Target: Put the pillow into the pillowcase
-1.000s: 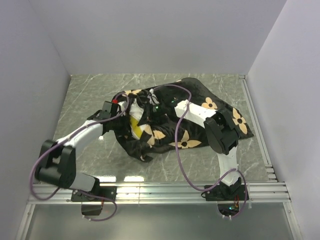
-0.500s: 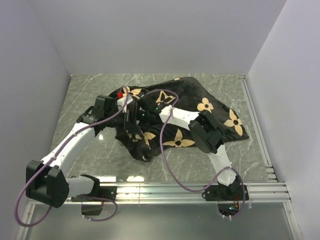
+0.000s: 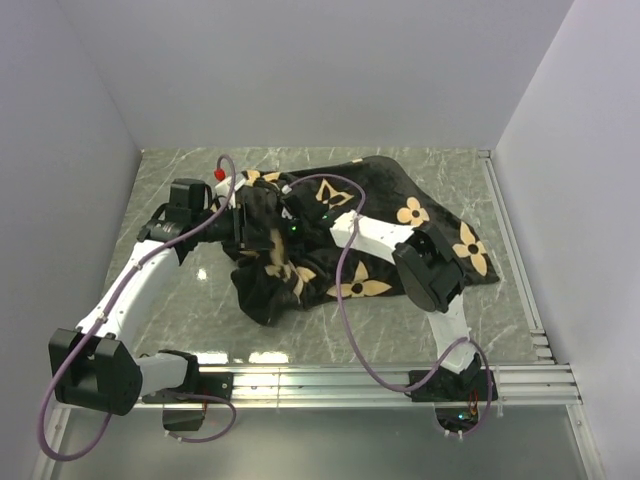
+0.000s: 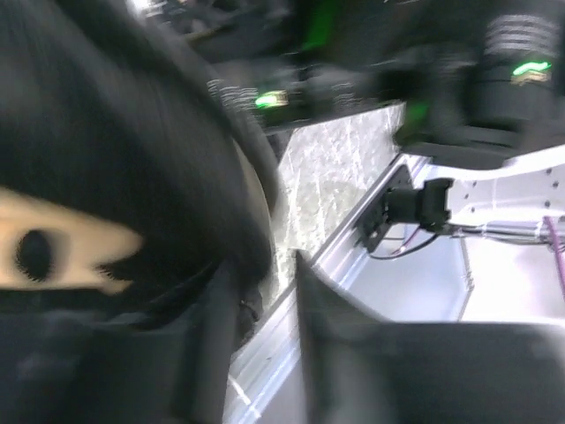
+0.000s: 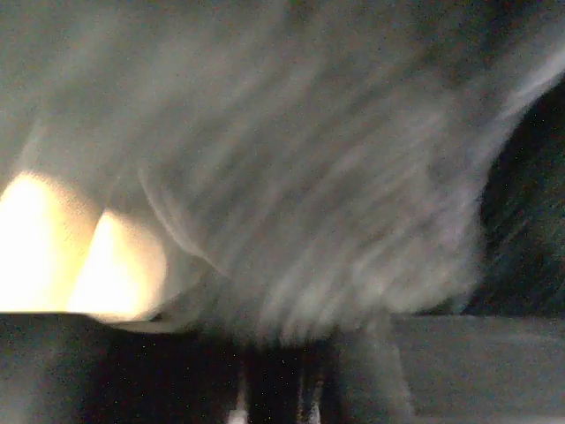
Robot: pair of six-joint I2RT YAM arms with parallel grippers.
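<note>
At the middle of the table (image 3: 170,300), your pillowcase (image 3: 380,215) is lying bunched, its black cloth with tan flowers spreading from left of centre toward the right side. The pillow (image 5: 291,168) is not showing from above. The right wrist camera is not catching it either, only the case's blurred cloth filling the frame, with tan petals at the left and black cloth at the right edge. Your left arm is stretching forward along the left side and bending in at the wrist, so the left gripper (image 3: 243,228) is meeting the case's left end. Your right arm is folding back on itself, its elbow sitting over the case's right part and its forearm running leftward, bringing the right gripper (image 3: 297,226) against the cloth just beside the left one. The left wrist camera is giving you what the overhead view is hiding: its fingers (image 4: 353,353) are standing slightly apart with nothing between them. The marble top and the metal rail (image 3: 330,375) are showing through the gap, and flowered cloth is draping just to their left. The right wrist picture is smearing too much for you to tell whether those jaws are parted or gripping.
</note>
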